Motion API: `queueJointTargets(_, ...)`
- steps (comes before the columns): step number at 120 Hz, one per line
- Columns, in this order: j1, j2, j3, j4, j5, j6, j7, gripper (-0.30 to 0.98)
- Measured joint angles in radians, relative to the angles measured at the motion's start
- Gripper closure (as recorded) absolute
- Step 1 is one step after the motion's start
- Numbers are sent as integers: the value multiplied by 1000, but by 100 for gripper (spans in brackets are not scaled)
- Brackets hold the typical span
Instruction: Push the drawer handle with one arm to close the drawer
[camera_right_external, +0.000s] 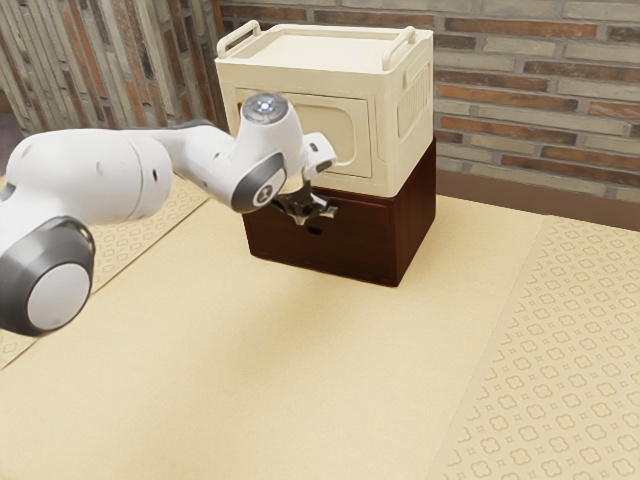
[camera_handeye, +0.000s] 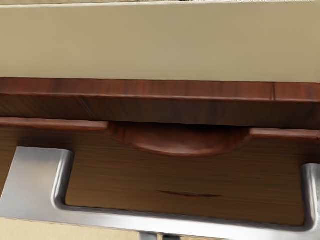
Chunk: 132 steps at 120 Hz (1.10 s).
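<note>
Likely heavyish but smooth-sliding, the dark-brown wooden drawer (camera_right_external: 352, 243) beneath the boxy cream cabinet (camera_right_external: 388, 150) wants pushing on its front, though my nearby black gripper's (camera_right_external: 316, 213) opening and hold I can't tell.

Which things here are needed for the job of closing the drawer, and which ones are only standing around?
For the job:
brown drawer
scooped cutout, perhaps its handle
end effector

Only around:
cream cabinet
brick wall
</note>
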<state>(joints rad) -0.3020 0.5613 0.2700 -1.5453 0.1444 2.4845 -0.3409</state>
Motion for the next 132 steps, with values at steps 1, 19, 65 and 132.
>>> queueJointTargets(1,0,-4,-1,-5,0,-1,0,79)
queueJointTargets(19,-134,-156,86,-91,5,-125,-4,79)
queueJointTargets(65,-447,-511,355,-176,-9,-524,49,55)
queueJointTargets(132,-511,-540,352,-183,14,-690,105,4)
